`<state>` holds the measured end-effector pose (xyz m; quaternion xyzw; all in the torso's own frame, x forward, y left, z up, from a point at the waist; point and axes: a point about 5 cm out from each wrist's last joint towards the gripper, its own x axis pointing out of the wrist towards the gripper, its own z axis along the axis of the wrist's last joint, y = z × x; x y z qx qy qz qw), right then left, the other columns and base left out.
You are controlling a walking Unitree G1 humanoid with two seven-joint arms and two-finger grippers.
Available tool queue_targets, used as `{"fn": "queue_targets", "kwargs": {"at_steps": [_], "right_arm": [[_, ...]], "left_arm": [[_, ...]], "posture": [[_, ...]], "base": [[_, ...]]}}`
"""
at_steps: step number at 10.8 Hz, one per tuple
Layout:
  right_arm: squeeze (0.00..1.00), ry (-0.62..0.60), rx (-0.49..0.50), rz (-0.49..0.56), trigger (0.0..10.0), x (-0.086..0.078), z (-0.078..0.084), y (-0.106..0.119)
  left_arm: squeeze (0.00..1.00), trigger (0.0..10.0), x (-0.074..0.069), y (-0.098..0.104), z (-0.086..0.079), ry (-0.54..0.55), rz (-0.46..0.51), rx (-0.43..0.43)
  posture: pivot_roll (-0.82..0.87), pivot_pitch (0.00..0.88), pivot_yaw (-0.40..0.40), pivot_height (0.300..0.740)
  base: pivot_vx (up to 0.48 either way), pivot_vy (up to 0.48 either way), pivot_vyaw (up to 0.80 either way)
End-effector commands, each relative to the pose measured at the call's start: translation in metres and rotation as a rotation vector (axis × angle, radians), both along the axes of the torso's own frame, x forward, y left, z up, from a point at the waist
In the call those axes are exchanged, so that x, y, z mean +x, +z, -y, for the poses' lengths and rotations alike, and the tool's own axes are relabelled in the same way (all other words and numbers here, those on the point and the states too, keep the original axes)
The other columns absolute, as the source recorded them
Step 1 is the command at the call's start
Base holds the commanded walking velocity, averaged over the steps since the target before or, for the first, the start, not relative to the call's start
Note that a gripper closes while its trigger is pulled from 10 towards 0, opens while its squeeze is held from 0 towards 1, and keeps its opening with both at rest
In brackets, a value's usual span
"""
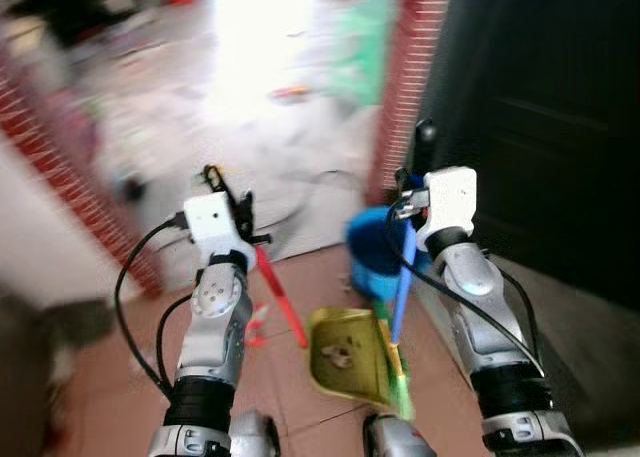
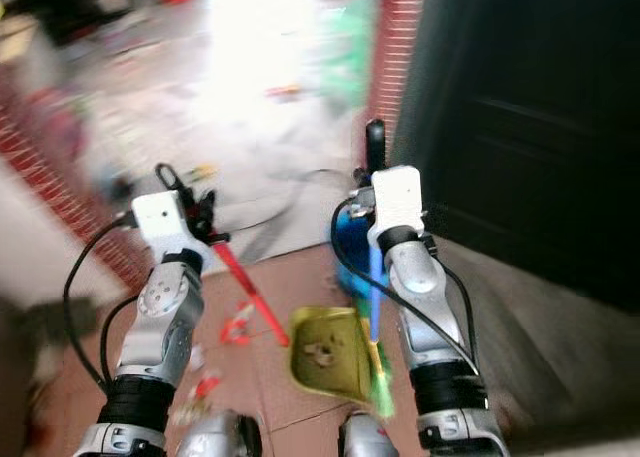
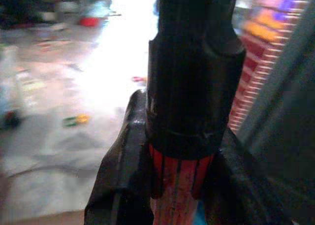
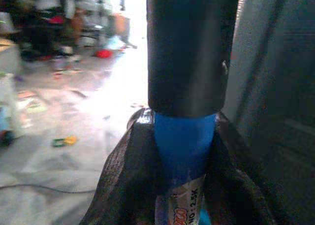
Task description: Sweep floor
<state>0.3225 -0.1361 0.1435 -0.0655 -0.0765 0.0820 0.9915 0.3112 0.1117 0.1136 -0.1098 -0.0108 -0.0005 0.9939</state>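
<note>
Robot grips broom and dustpan on a tiled floor.
Left gripper point(image 1: 238, 209) clamps the red handle of the yellow dustpan; right gripper point(image 1: 412, 182) clamps the blue handle point(image 1: 402, 277) of the broom, lower centre of frame.

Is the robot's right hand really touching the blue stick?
Touching. In the right wrist view, the two black fingers press against both sides of the blue stick, so the right gripper is clamped on it.

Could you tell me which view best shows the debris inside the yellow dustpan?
The left eye view: the debris sits sharply on the yellow dustpan. The right eye view shows it blurrier; the wrist views show handles clamped between fingers instead.
</note>
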Motion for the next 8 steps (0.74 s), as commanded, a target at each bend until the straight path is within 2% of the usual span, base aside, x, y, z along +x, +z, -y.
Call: {"fn": "queue_targets", "kwargs": {"at_steps": [1,3,4,6,8], "right_arm": [[0.00,-0.004,0.037,-0.014,10.0,0.003,-0.004,0.000],[0.00,0.017,0.029,-0.004,10.0,0.007,-0.010,0.004],[0.00,0.010,0.014,-0.012,10.0,0.007,-0.007,0.002],[0.00,-0.015,-0.015,-0.043,10.0,0.007,0.001,-0.006],[0.00,-0.016,-0.025,-0.050,10.0,0.007,0.001,-0.008]], "left_arm": [[0.00,10.0,0.001,0.019,0.011,-0.060,0.072,-0.029],[0.00,10.0,0.001,0.023,0.011,-0.058,0.084,-0.058],[0.00,10.0,0.002,0.036,0.008,-0.040,0.113,-0.075],[0.00,10.0,0.006,0.074,0.006,-0.043,0.195,-0.148],[0.00,10.0,0.009,0.080,0.008,-0.084,0.174,-0.194]], "posture": [[-0.11,0.037,0.076,0.740],[-0.11,0.040,0.067,0.740],[-0.11,0.044,0.065,0.740],[-0.10,0.048,0.063,0.740],[-0.10,0.047,0.070,0.740]], "base": [[0.000,0.000,-0.80],[0.000,0.000,-0.52],[0.000,0.000,0.00],[0.000,0.000,0.00],[0.000,0.000,0.00]]}}
